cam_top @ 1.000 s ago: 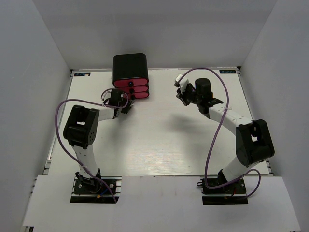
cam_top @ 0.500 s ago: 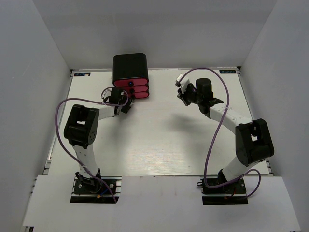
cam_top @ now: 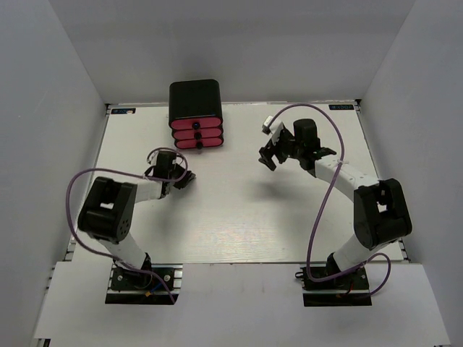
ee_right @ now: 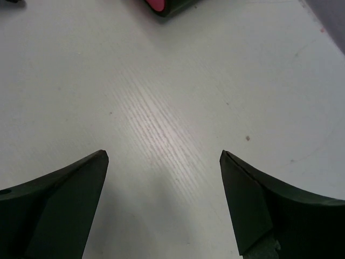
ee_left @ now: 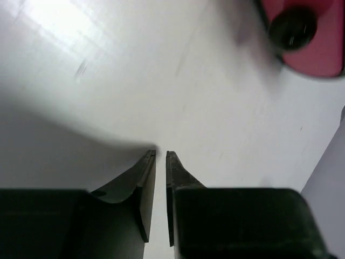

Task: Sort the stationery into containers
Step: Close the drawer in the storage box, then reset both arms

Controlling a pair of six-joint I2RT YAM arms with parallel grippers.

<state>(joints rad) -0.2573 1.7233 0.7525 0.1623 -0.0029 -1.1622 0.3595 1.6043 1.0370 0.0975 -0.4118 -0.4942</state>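
The containers are three pink-red drawers [cam_top: 196, 135] with black knobs, stacked in a black cabinet [cam_top: 194, 100] at the back of the table, all pushed in. No stationery shows in any view. My left gripper [cam_top: 185, 179] sits on the table in front of the drawers and a little to their left. In the left wrist view its jaws [ee_left: 160, 155] stand nearly together with nothing between them, and a drawer knob [ee_left: 292, 28] shows at the upper right. My right gripper [cam_top: 266, 156] hovers right of the cabinet. In its own view it [ee_right: 164, 156] is wide open and empty over bare table.
White walls close in the white table [cam_top: 239, 210] on three sides. A purple cable [cam_top: 318, 210] loops off each arm. A corner of the cabinet [ee_right: 164, 6] shows at the top of the right wrist view.
My left gripper has drawn back from the drawer fronts toward the near side and its jaws have closed up. My right gripper was shut and now stands wide open, slightly lower.
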